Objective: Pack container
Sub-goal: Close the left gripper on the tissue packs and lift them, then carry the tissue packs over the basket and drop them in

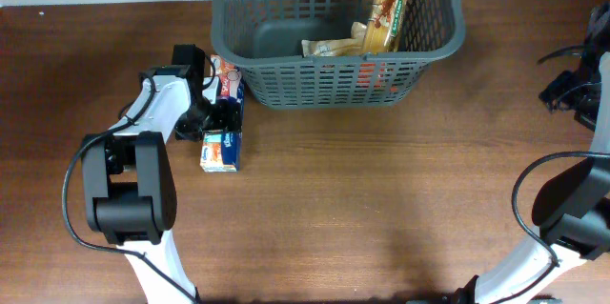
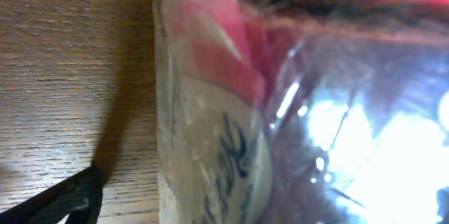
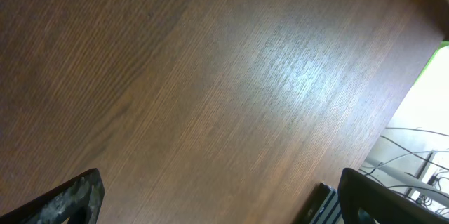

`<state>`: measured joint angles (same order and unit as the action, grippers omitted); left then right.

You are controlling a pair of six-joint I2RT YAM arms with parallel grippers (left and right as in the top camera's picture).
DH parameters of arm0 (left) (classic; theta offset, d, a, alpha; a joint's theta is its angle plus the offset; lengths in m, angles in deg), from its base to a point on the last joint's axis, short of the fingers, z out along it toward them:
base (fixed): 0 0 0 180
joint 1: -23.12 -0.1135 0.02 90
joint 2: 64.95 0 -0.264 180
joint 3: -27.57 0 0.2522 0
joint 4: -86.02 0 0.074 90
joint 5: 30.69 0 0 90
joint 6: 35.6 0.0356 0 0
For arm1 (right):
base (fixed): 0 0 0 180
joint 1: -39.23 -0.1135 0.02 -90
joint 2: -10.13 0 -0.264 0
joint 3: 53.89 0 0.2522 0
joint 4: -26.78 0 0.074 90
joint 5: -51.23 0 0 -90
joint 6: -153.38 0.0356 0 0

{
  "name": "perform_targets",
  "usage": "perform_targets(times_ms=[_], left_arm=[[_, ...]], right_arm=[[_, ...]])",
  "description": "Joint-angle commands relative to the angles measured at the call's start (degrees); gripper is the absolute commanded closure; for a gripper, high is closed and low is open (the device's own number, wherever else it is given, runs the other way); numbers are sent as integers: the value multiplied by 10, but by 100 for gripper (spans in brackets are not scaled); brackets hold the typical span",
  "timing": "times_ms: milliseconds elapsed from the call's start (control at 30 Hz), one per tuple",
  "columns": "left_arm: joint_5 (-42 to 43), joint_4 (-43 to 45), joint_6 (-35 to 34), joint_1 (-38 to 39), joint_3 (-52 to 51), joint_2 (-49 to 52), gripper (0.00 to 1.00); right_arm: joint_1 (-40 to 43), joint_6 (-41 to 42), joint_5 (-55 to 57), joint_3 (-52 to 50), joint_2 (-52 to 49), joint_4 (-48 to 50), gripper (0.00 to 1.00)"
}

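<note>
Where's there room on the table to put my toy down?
The wide bare table in front of the container, between the left arm and right arm, is free. The container's left floor is bare too. It's crowded at its left corner, with the packet.

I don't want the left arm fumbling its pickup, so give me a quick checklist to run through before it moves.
1. Left gripper at the plastic packet: ok, packet fills the left wrist view.
2. Grip closed on packet: not yet, the gripper is still open.
3. Room in the container: ok, bare floor on its left side.
4. Blue-and-white packet lined up for the lift: cannot tell, it lies close at the gripper.
5. Right gripper clear: ok, open over bare table, far right.
</note>
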<state>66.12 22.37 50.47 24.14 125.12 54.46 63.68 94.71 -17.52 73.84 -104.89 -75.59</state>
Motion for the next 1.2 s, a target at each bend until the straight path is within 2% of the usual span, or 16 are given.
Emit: perform_targets(times_ms=[0, 67, 133, 167, 267, 433, 600, 800, 867, 1067, 1167], left_arm=[[20, 2, 8, 1, -7, 28, 10], [20, 2, 7, 1, -7, 28, 41], [19, 2, 7, 1, -7, 28, 66], [19, 2, 7, 0, -7, 28, 76], [19, -1, -2, 0, -7, 27, 98], [-7, -22, -66, -19, 6, 27, 98], [-6, -79, -137, -102, 67, 8, 98], [-7, -121, -145, -179, 130, -51, 98], [-8, -141, -145, -200, 172, -97, 98], [-13, -148, -122, -175, 273, -223, 98], [-57, -142, -118, -131, 315, -269, 98]], right_arm=[[3, 7, -3, -3, 4, 0, 1], [3, 7, -3, -3, 4, 0, 1], [3, 7, -3, -3, 4, 0, 1], [3, 7, -3, -3, 4, 0, 1], [3, 7, -3, -3, 4, 0, 1], [3, 7, -3, -3, 4, 0, 1], [3, 7, -3, -3, 4, 0, 1], [3, 7, -3, -3, 4, 0, 1], [3, 7, -3, -3, 4, 0, 1], [3, 7, -3, -3, 4, 0, 1], [3, 7, -3, -3, 4, 0, 1]])
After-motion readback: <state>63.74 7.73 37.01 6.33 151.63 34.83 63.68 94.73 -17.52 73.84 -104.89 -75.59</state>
